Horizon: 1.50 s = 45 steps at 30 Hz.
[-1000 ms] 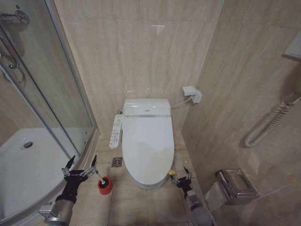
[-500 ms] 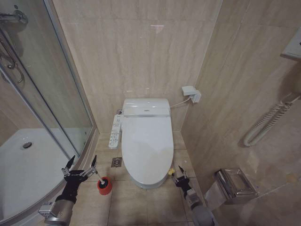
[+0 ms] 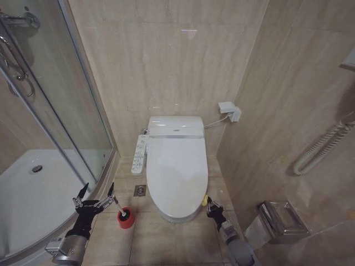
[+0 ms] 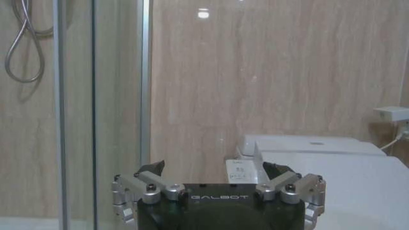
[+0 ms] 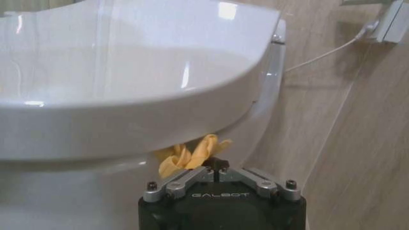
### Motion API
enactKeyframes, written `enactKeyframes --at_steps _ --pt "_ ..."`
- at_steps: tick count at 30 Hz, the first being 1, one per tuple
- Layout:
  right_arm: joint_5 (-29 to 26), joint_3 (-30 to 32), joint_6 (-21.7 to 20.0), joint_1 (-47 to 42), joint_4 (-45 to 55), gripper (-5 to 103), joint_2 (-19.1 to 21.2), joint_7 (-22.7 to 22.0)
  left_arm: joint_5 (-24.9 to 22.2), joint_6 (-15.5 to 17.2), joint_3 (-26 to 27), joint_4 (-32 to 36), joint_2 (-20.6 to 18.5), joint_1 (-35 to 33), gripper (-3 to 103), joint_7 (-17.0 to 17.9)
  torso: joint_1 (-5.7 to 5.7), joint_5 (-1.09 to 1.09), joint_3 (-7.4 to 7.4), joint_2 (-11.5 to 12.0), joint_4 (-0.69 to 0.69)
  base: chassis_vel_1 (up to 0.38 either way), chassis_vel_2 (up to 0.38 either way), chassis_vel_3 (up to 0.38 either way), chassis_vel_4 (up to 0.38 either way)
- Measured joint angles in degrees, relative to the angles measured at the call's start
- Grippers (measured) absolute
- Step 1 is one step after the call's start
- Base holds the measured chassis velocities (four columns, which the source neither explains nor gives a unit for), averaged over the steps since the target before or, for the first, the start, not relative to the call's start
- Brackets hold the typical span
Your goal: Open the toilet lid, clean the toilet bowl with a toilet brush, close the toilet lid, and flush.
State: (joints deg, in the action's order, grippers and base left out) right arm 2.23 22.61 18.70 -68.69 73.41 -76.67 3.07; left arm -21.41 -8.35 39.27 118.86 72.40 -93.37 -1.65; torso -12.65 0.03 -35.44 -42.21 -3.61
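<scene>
A: Tight squeeze on the right, the toilet lid (image 3: 176, 172) nearly meets the side wall (image 3: 277, 122).
B: Left's roomier, just the toilet brush (image 3: 123, 213) and shower glass (image 3: 66, 111) crowding the floor (image 3: 161, 238).

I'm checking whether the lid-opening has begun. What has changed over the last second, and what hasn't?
The right hand has moved in toward the toilet's front edge and closed its fingers on the yellow strap of the toilet lid. The lid is still down. The left hand stays open beside the toilet brush, which stands in its holder as before.
</scene>
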Motion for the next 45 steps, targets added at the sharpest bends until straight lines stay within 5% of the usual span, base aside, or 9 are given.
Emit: enactKeyframes --at_steps 2,3,24,25,32,33,38,39,45 --pt "-0.09 0.20 -0.04 0.00 0.15 12 0.02 -0.47 0.00 0.00 0.00 0.00 0.00 0.00 100 0.00 0.00 0.01 0.00 0.00 0.01 0.000 0.000 0.000 0.000" --pt "-0.26 0.59 -0.09 0.08 0.27 0 0.06 -1.18 0.00 0.00 0.00 0.00 0.00 0.00 100 0.00 0.00 0.01 0.00 0.00 0.00 0.000 0.000 0.000 0.000" --pt "0.68 2.44 -1.90 -2.91 2.51 2 4.60 -1.46 0.00 0.00 0.00 0.00 0.00 0.00 100 0.00 0.00 -0.02 0.00 -0.01 -0.05 0.000 0.000 0.000 0.000" --pt "0.73 2.22 -1.64 -3.58 2.64 28 5.21 -1.05 0.00 0.00 0.00 0.00 0.00 0.00 100 0.00 0.00 -0.03 0.00 -0.01 -0.05 0.000 0.000 0.000 0.000" --pt "0.72 1.88 -1.47 -6.33 4.21 28 6.86 -0.14 0.00 0.00 0.00 0.00 0.00 0.00 100 0.00 0.00 -0.03 -0.01 -0.01 -0.06 0.000 0.000 0.000 0.000" --pt "0.74 1.91 -1.36 -6.63 4.32 56 6.97 0.04 0.00 0.00 0.00 0.00 0.00 0.00 100 0.00 0.00 -0.02 -0.01 -0.01 -0.05 0.000 0.000 0.000 0.000" --pt "0.85 1.53 -0.84 -7.84 4.86 56 7.16 1.05 0.00 0.00 0.00 0.00 0.00 0.00 100 0.00 0.00 -0.03 -0.01 -0.01 -0.05 0.000 0.000 0.000 0.000" --pt "0.85 1.19 -0.69 -8.05 5.06 83 7.16 1.40 0.00 0.00 0.00 0.00 0.00 0.00 100 0.00 0.00 -0.03 -0.01 -0.01 -0.05 0.000 0.000 0.000 0.000" --pt "0.80 -0.12 -0.26 -7.51 5.20 83 6.42 2.34 0.00 0.00 0.00 0.00 0.00 0.00 100 0.00 0.00 -0.03 -0.01 -0.01 -0.05 0.000 0.000 0.000 0.000"
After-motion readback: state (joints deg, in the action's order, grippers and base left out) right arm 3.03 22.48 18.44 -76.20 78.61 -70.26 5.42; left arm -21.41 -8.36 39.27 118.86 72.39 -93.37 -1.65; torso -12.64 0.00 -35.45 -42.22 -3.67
